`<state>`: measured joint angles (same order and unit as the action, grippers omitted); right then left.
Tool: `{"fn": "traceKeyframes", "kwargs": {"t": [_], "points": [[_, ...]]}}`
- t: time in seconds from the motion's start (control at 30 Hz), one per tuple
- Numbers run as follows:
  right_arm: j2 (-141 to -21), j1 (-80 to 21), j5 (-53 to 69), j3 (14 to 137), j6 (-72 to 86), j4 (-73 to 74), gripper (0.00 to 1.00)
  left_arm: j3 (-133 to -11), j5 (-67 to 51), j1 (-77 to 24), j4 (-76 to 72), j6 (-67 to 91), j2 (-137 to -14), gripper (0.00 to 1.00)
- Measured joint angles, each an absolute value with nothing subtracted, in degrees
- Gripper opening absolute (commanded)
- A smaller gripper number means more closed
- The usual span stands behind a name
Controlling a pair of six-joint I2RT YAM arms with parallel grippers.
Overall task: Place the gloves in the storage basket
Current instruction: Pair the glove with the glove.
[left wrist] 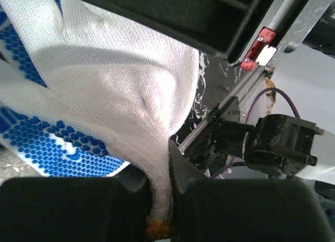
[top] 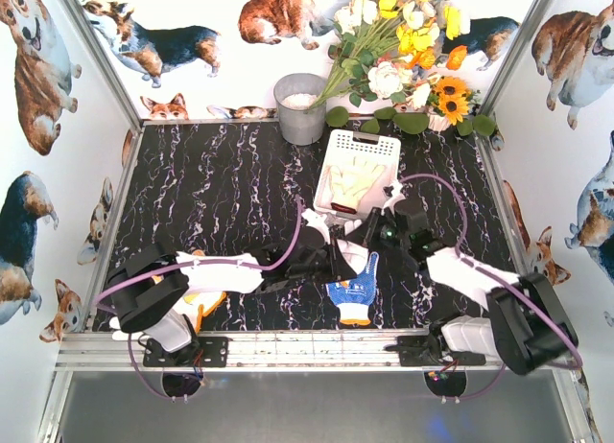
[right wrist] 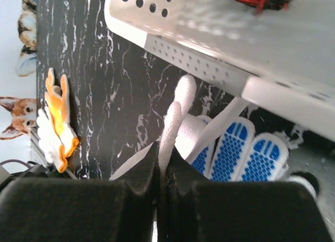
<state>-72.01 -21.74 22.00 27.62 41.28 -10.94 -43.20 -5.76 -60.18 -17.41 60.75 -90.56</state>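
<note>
**Both tools pinched on the dotted glove, just short of the basket**

The dotted glove (top: 353,291) was held up off the table (top: 221,194) just in front of the basket (top: 328,170), fingers towards it. The left tool (left wrist: 168,163) was pressed together on the glove's white knit near an orange trim. The right tool (right wrist: 162,158) pinched a white finger of the same glove, close under the basket's rim. Pale gloves (top: 357,179) sat inside the basket. An orange glove (top: 203,309) lay well to the basket's front left.
</note>
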Motion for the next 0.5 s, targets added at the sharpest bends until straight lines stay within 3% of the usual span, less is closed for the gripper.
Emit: {"fn": "traceKeyframes", "kwargs": {"t": [0.27, 0.5], "points": [[-65.28, -21.74, 19.42, 23.86, 37.91, -5.34, 0.0, -43.81, -9.67, -60.84, -19.2, 62.17, -92.23, 0.33], [-66.37, -21.74, 19.88, 21.19, 37.47, -3.81, 0.0, -43.81, -10.76, -60.84, -19.53, 63.68, -93.8, 0.48]]}}
